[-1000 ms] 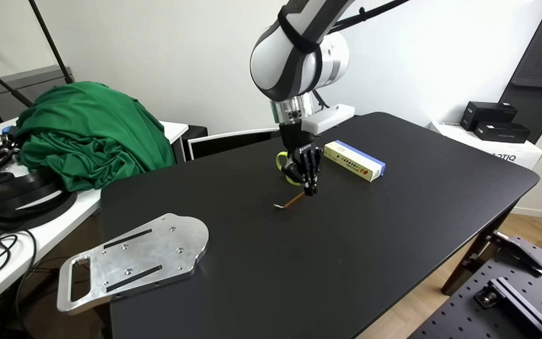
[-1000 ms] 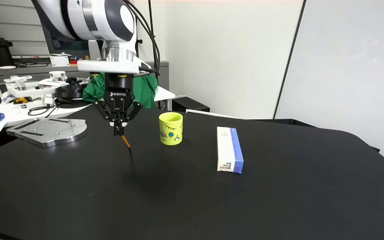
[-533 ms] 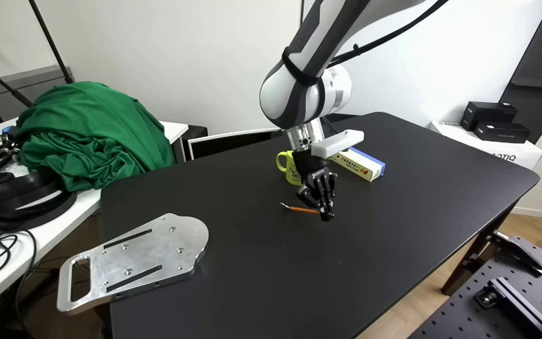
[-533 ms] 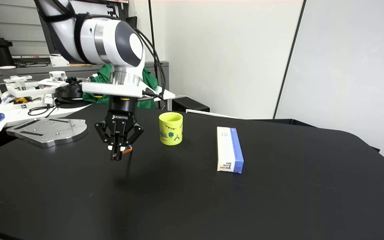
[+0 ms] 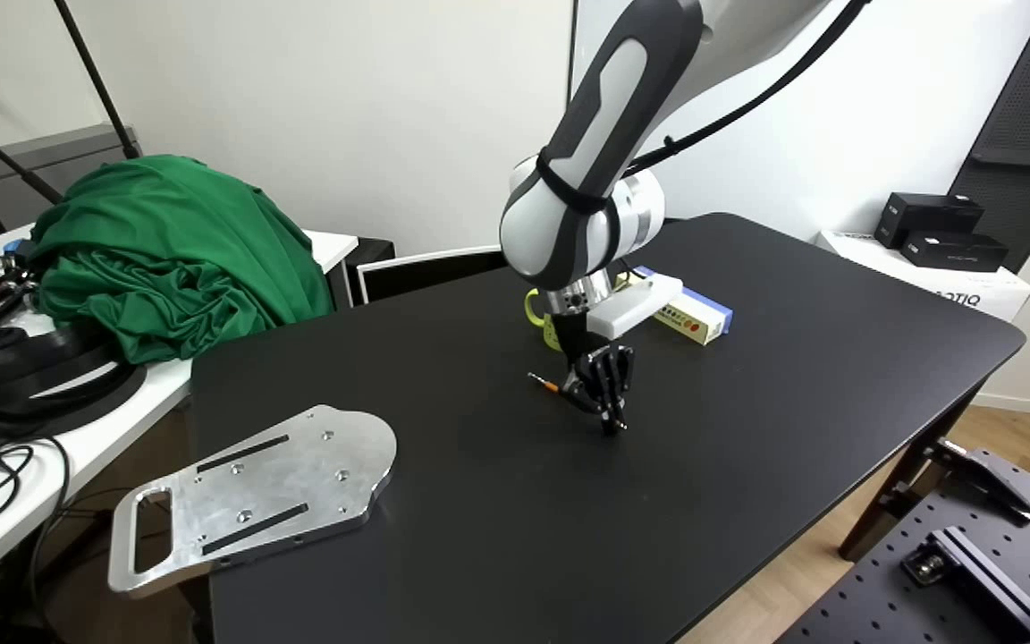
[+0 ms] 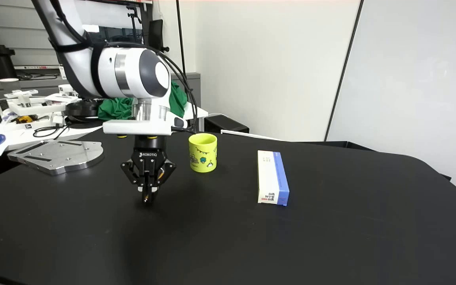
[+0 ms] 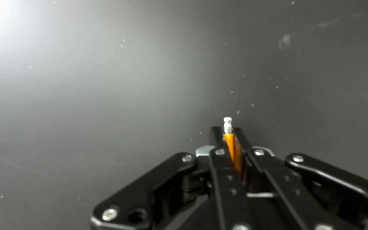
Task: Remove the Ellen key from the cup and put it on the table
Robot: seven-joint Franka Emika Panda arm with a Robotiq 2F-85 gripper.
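Ellen key (image 7: 231,147) in downward tool (image 6: 147,196)

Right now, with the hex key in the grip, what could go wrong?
The gripper looks very low over the table; whether it touches is unclear, so pressing further might jam it.
The hex key sits aslant in the grip, one end jutting out past the gripper, so it may tip or roll on release.
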